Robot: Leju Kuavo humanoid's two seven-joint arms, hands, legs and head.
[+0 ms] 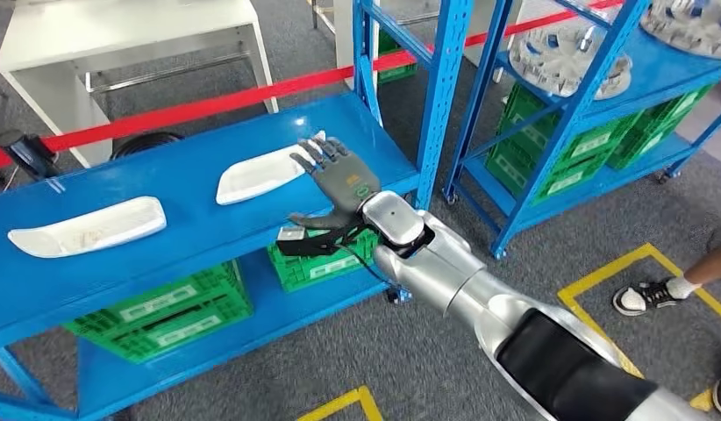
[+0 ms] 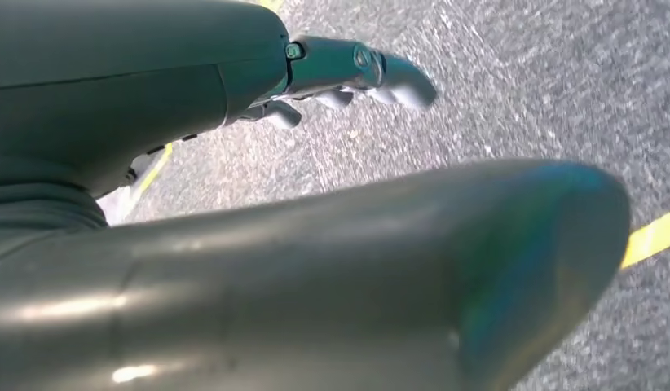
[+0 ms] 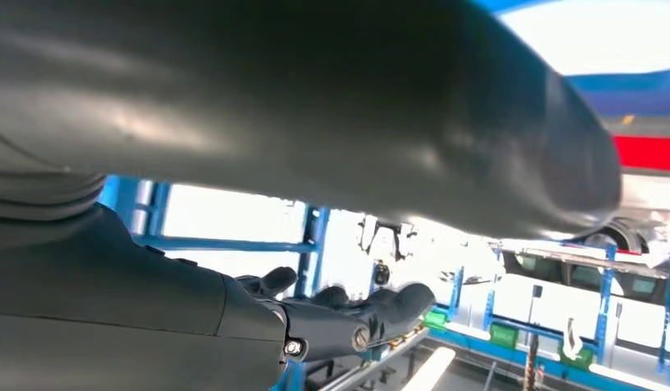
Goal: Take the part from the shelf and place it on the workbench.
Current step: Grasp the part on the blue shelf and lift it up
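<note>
A white moulded part (image 1: pixel 262 173) lies on the blue shelf (image 1: pixel 190 230), with the right hand (image 1: pixel 338 178) held just beside its 3 o'clock end, fingers spread and empty. A second white part (image 1: pixel 88 227) is seen at 9 o'clock. The left hand (image 2: pixel 348 77) hangs over grey floor (image 2: pixel 527 90), fingers loosely apart, holding nothing.

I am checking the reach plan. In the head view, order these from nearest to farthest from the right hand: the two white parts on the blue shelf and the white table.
From the right hand:
1. Right-side white part, under the fingertips.
2. Left-side white part, farther along the shelf.
3. White table, beyond the red tape.
</note>
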